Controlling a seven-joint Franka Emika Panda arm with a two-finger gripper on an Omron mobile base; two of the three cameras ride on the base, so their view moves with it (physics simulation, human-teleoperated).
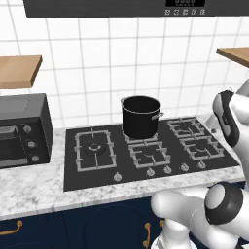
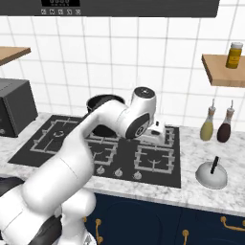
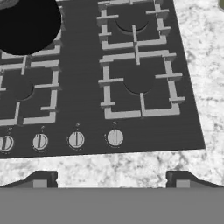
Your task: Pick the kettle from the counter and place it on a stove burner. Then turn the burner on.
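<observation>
Pincer (image 3: 111, 179) tips spread wide apart, nothing between them, above the front edge of the white-grey marbled stone surface (image 3: 131, 164) by the black hob's knobs. Small squat silver-white kettle (image 2: 212, 175) with black handle sits on the surface, right of the hob, near two bottles.

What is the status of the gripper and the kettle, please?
Gripper open, empty, above stove's right side. Kettle on counter, right of stove, untouched. Black stockpot on a rear grate, off the large burner.
</observation>
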